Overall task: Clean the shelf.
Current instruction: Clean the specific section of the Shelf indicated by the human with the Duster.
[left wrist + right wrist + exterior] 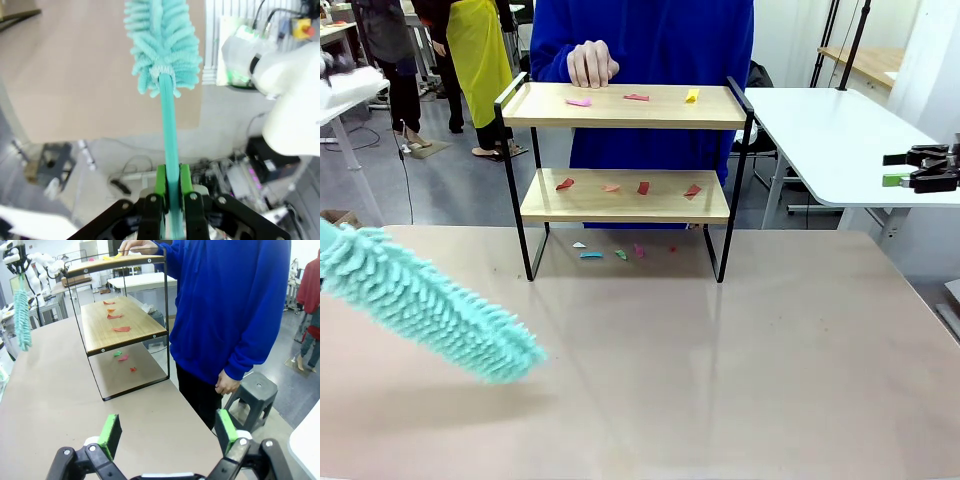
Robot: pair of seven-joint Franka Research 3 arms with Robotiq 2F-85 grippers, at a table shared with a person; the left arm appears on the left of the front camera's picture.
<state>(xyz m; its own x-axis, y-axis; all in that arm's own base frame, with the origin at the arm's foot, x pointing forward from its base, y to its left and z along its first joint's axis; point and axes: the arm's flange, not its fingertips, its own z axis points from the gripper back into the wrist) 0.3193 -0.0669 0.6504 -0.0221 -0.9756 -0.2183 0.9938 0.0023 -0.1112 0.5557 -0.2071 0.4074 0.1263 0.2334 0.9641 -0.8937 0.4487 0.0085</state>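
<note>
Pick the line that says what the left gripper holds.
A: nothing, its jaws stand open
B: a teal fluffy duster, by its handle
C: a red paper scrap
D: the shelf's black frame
B: in the left wrist view, the left gripper is shut on the thin teal handle of the duster, with the fluffy head out ahead of the fingers.

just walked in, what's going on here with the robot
The left gripper is shut on the handle of a teal microfibre duster, whose head hangs over the table left of the shelf. Coloured paper scraps lie on both boards and on the table beneath. A person's hand rests on the top board. The right gripper is open, off to the side.
</note>
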